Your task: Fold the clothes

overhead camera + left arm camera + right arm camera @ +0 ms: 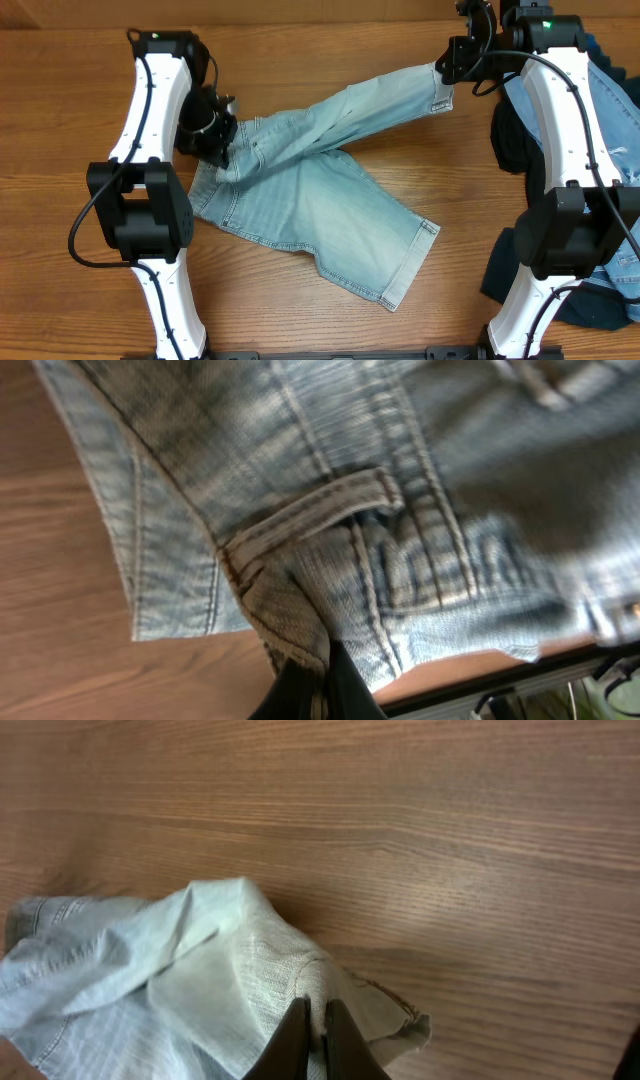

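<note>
Pale light-blue denim shorts (320,200) lie spread on the wooden table. One leg stretches up to the right, the other lies flat toward the front. My left gripper (218,150) is shut on the waistband at the left; the pinched waistband fold shows in the left wrist view (290,630) between the fingers (318,690). My right gripper (447,68) is shut on the hem of the raised leg (438,88). In the right wrist view the fingers (313,1035) pinch the pale cloth (200,980).
More denim lies at the right: medium-blue jeans (610,100) behind the right arm, dark navy cloth (510,140) beside it and more dark cloth (590,305) at the front right. Bare wood (330,50) lies behind the shorts.
</note>
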